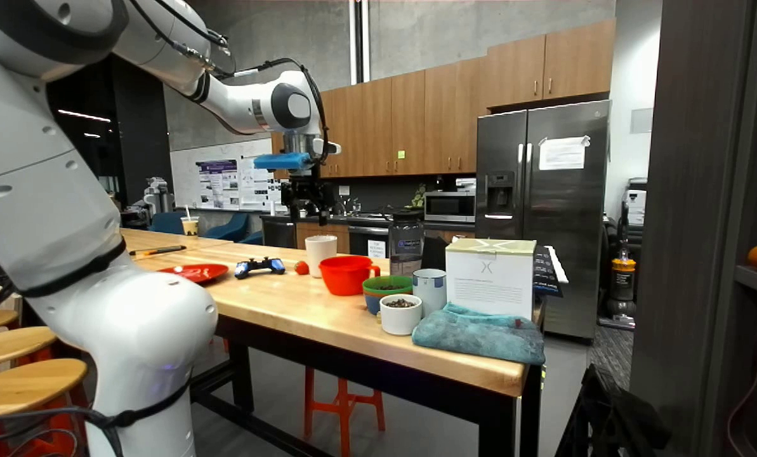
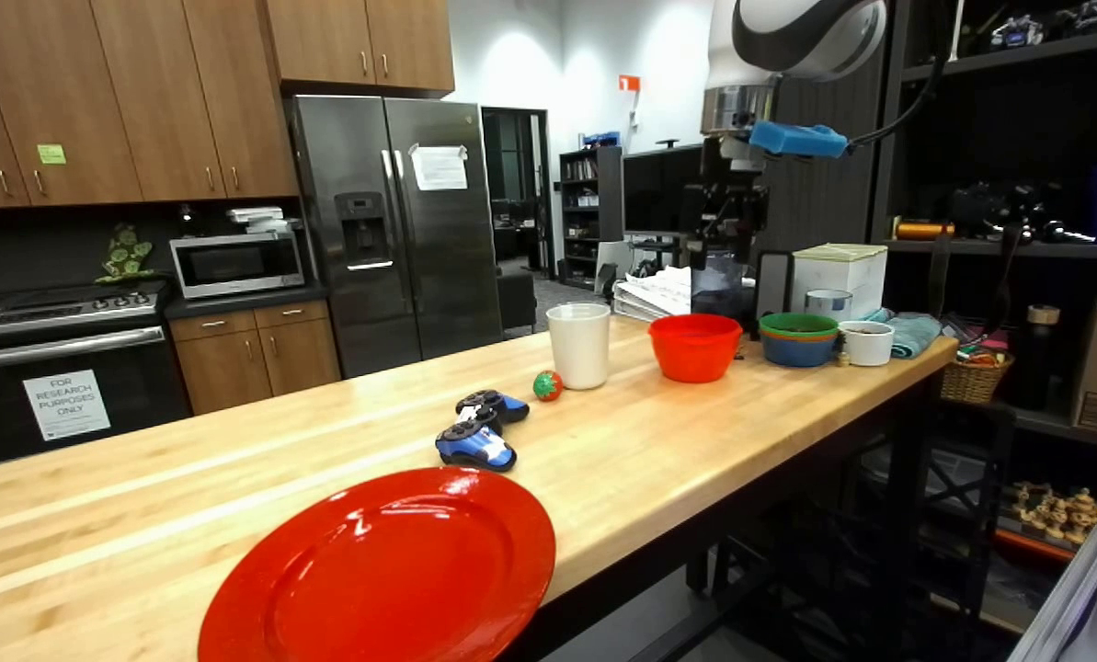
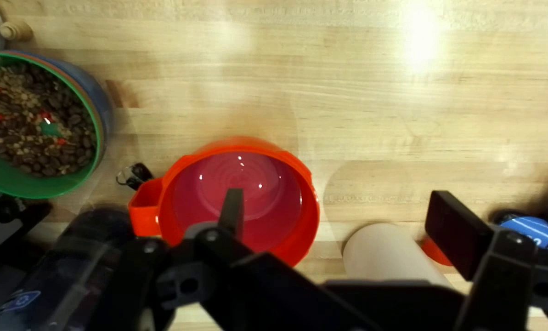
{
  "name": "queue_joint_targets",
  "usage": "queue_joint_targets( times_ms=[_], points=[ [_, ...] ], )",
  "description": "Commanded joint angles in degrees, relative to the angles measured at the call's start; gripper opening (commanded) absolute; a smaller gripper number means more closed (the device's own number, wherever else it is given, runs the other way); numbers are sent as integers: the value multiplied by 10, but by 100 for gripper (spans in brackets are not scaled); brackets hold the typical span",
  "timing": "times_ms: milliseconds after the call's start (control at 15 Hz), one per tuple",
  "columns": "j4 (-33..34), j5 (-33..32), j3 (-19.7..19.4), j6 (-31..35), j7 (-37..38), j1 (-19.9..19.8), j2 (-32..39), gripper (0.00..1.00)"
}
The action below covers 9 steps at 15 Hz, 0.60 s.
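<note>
Wrist view: your jaws stand wide apart and hold nothing; one fingertip overlaps the red cup at the centre, while its partner hangs at the lower right, past the white cup. Go straight down like this and you might clip the red cup's rim and tip it, because that fingertip lines up with its inside; a shove leftward could also jar the green bowl of beans at the left edge. Only this view shows you the bottom of the red cup, but it tells you little about height. In an exterior view you get that: the jaws hang a little above the middle of the frame, well above the desk and touching nothing, with the red cup just below centre, its handle pointing right toward the dark bottle. Sweep low to that side and the bottle may topple, being tall and near. In an exterior view with the red plate across the bottom, the handle is hidden, yet you can see the strawberry just beside the white cup; nudge that cup and the strawberry could roll toward the controller.
</note>
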Motion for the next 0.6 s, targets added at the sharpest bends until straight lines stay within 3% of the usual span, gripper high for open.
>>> queue_joint_targets(
  times_ms=[0, 533],
  points=[
    [29, 11, 2, 4, -26, 15, 22, 100],
    [55, 25, 19, 51, -87, 61, 55, 100]
  ],
)
